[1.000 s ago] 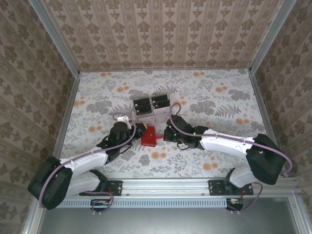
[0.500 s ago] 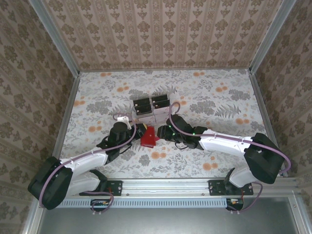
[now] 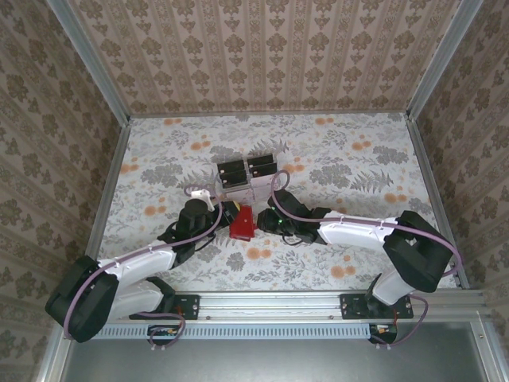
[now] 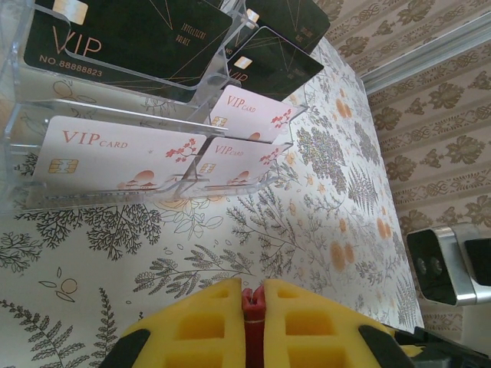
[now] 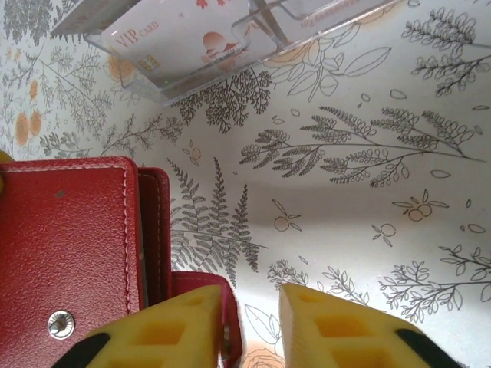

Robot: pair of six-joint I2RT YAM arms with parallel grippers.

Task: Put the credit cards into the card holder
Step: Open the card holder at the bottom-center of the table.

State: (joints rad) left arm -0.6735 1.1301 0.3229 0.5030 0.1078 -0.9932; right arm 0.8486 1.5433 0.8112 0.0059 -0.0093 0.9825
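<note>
The red wallet (image 3: 243, 222) is held above the bench (image 3: 358, 159), its edge pinched by the left tool (image 4: 252, 297). The right tool (image 5: 252, 300), at its three o'clock, stands slightly spread. The cards (image 4: 115, 153) sit in the clear rack (image 4: 100, 198) at twelve o'clock; none looks loaded yet.

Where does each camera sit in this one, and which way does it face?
Top external: above and behind the bases, looking down on the table; the left arm and right arm meet at the wallet.
Left wrist: on the left wrist, looking past the left end effector, shut on the wallet's edge, toward the rack of cards.
Right wrist: on the right wrist, looking down at the table; the right end effector shows its yellow fingers beside the wallet.
Shared: both wrist views catch the wallet and the rack.
</note>
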